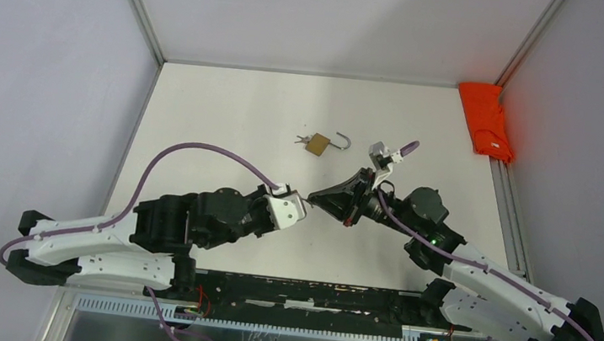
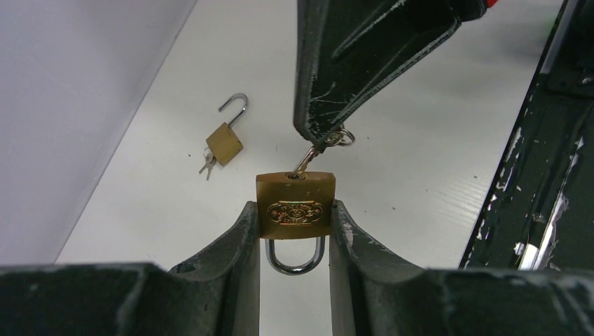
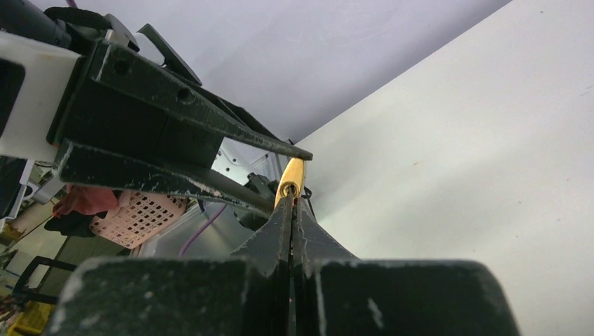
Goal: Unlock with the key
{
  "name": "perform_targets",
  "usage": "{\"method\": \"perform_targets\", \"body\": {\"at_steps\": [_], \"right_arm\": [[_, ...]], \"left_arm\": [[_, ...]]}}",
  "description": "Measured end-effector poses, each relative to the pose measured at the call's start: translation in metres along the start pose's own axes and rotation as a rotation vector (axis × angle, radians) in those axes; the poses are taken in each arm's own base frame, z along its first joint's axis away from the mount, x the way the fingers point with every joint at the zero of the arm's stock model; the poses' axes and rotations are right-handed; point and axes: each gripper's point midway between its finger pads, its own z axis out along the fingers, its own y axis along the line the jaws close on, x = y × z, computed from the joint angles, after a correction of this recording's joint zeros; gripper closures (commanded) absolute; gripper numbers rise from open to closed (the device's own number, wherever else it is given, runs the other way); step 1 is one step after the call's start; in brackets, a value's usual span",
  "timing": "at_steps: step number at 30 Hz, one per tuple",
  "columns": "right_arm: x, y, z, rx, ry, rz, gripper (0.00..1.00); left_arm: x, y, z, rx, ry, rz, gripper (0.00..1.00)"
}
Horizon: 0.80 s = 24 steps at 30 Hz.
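Presently, above the middle of the counter (image 1: 220,111), the padlock (image 2: 295,196) is clamped by the left claw (image 2: 294,213) and the inserted key (image 2: 305,159) is pinched by the right claw (image 2: 316,137); a wrist twist is judged to be called for next.

White table (image 1: 228,112): open brass padlock (image 1: 317,144) lying mid-table, keys (image 1: 299,141) at its base, orange thing (image 1: 485,122) at the far-right corner.
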Motion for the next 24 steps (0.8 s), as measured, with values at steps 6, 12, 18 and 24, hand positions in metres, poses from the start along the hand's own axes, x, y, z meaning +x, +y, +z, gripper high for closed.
{"method": "perform_targets", "body": {"at_steps": [6, 12, 18, 24], "right_arm": [[-0.003, 0.0, -0.005, 0.027, -0.014, -0.008, 1.0], [-0.007, -0.004, -0.005, 0.065, -0.004, -0.037, 1.0], [-0.019, 0.004, -0.001, 0.053, -0.001, -0.062, 1.0], [-0.018, 0.009, 0.01, 0.032, 0.074, -0.056, 1.0]], "left_arm": [[-0.008, 0.007, -0.005, -0.027, -0.052, -0.026, 0.98], [-0.004, 0.007, -0.005, -0.034, -0.051, -0.027, 0.98], [-0.004, 0.005, -0.004, -0.025, -0.05, -0.024, 0.98], [-0.002, 0.003, -0.004, -0.01, -0.045, -0.008, 0.98]]}}
